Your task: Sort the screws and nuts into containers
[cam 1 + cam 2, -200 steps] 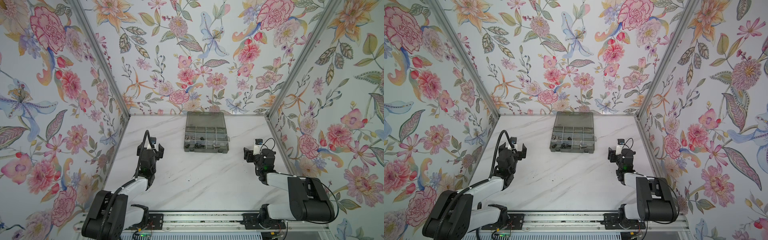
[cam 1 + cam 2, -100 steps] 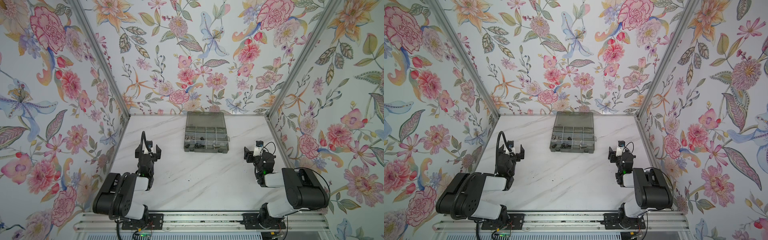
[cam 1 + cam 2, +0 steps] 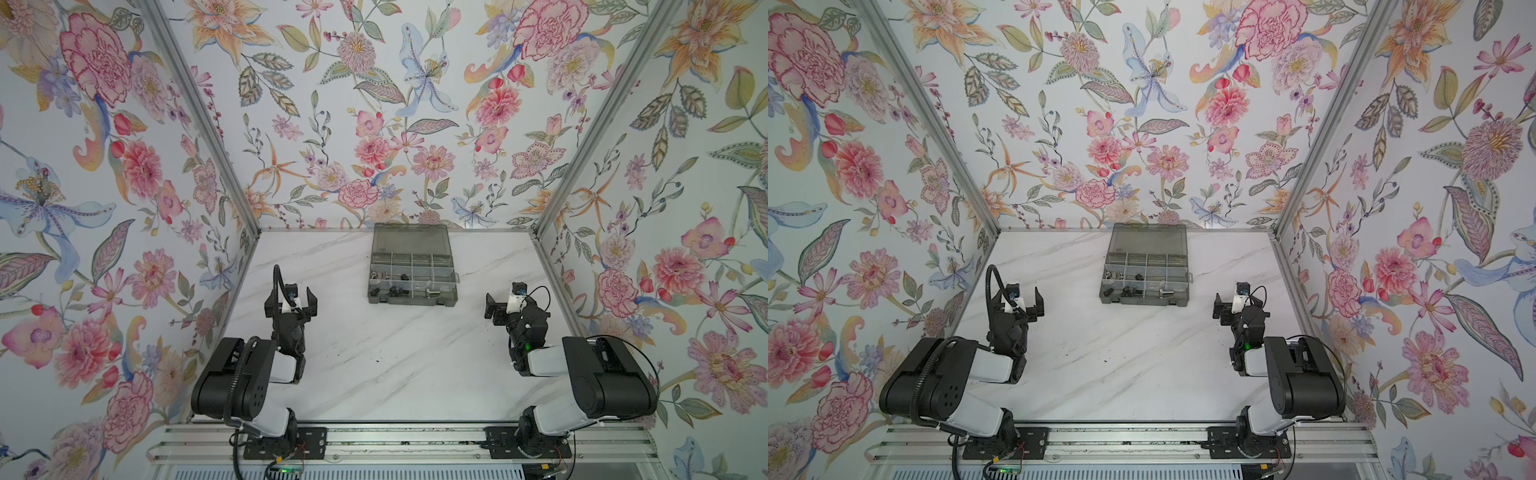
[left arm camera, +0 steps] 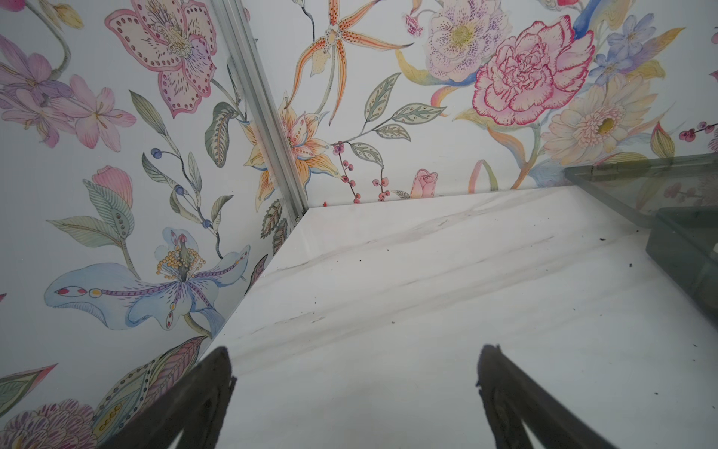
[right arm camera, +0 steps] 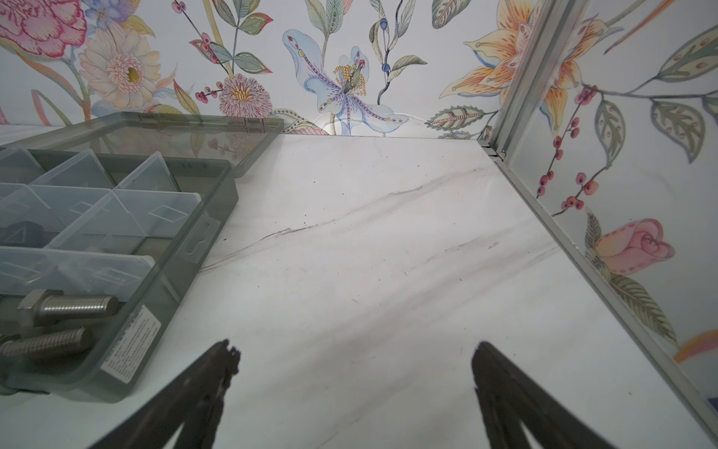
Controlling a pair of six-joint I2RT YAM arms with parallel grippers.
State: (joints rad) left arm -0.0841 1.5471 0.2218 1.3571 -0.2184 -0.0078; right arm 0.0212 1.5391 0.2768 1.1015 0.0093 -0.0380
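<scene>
We see the organizer box lying lengthwise across upper centre, lid open backward, silver hex bolts crosswise inside. Our left gripper and right gripper gape wide, empty.

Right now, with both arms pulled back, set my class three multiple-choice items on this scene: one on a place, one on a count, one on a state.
1. Where does the organizer box stand?
A. At the back middle of the marble table
B. Beside the left arm's base
C. Between the right gripper's jaws

2. How many silver hex bolts show in the right wrist view?
A. None
B. Two
C. Five

3. What state is the right gripper in?
A. Shut on a bolt
B. Shut on the box lid
C. Open, holding nothing

Answers:
1 A: in both top views the organizer box sits on the marble table near the rear wall, centred between the arms.
2 B: two silver hex bolts lie side by side in the box's corner cell.
3 C: the right gripper has its jaws spread wide over bare table.
</scene>
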